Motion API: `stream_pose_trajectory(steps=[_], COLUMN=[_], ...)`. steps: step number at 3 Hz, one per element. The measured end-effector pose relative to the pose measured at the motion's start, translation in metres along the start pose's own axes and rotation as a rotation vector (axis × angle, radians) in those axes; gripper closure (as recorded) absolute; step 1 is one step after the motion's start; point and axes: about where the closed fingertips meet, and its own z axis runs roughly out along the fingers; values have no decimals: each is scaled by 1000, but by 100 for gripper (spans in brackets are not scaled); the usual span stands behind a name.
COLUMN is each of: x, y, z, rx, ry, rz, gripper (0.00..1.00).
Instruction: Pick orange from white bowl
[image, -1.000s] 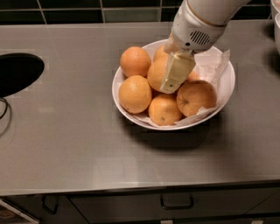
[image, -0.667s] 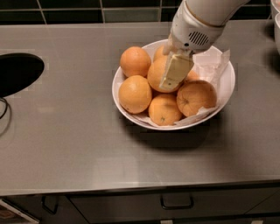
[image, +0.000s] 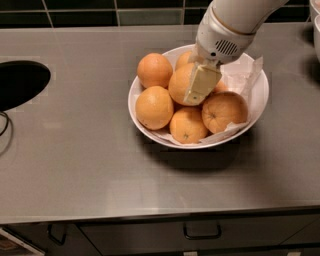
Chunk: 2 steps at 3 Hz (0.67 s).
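Note:
The white bowl (image: 257, 100), wide and shallow with crinkled white paper lining, stands on the grey steel counter right of centre. It holds several oranges. My gripper (image: 197, 86) comes down from the top right on its white arm and lies against the right side of the middle orange (image: 180, 82), which sits on top of the pile. Other oranges lie around it: one at the back left (image: 155, 70), one at the front left (image: 154, 107), one at the front (image: 187, 125) and one at the front right (image: 225, 111).
A dark round opening (image: 20, 82) is cut into the counter at the left, with a thin cable (image: 4, 125) below it. A sliver of another white bowl's rim (image: 316, 22) shows at the right edge. A drawer handle (image: 201, 235) is below the counter's front edge.

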Motion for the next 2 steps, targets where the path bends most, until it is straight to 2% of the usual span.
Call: stream_pose_trajectory(steps=[2], x=[9], y=[-8], z=[17], rx=[-25], ry=[7], rz=[17], gripper=[38])
